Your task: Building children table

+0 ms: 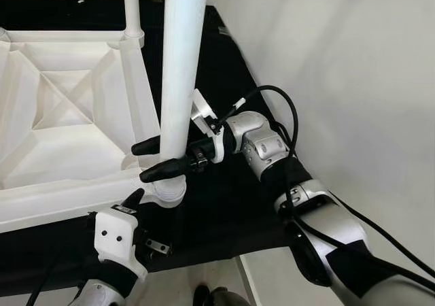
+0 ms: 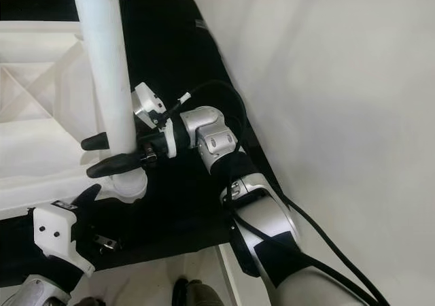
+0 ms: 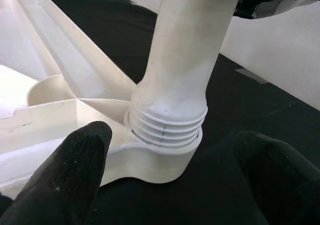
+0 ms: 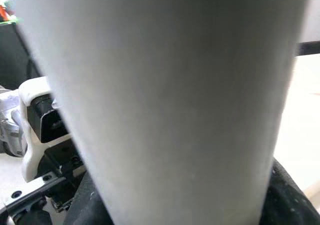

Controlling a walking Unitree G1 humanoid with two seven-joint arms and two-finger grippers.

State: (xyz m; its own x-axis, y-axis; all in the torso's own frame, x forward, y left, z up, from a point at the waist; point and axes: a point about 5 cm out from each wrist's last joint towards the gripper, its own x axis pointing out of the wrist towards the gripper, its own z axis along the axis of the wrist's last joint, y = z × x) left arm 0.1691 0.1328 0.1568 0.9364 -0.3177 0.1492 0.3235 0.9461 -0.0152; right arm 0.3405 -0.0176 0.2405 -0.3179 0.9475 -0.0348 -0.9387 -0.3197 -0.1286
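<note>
The white plastic children's table (image 1: 68, 115) lies upside down on a black mat. A thick white table leg (image 1: 180, 61) stands upright in its near corner socket (image 3: 150, 160), with several turns of thread (image 3: 167, 127) showing above the socket. My right gripper (image 1: 140, 162) is shut on this leg just above the socket, one black finger on each side. My left gripper (image 3: 167, 185) is open, low and close in front of the socket, its fingertips (image 3: 65, 170) spread to either side without touching it.
A second white leg (image 1: 132, 7) stands in the far corner of the table. The black mat (image 1: 224, 211) ends at the near edge of the work table. A pale wall (image 1: 353, 81) runs close along the right, beside my right arm.
</note>
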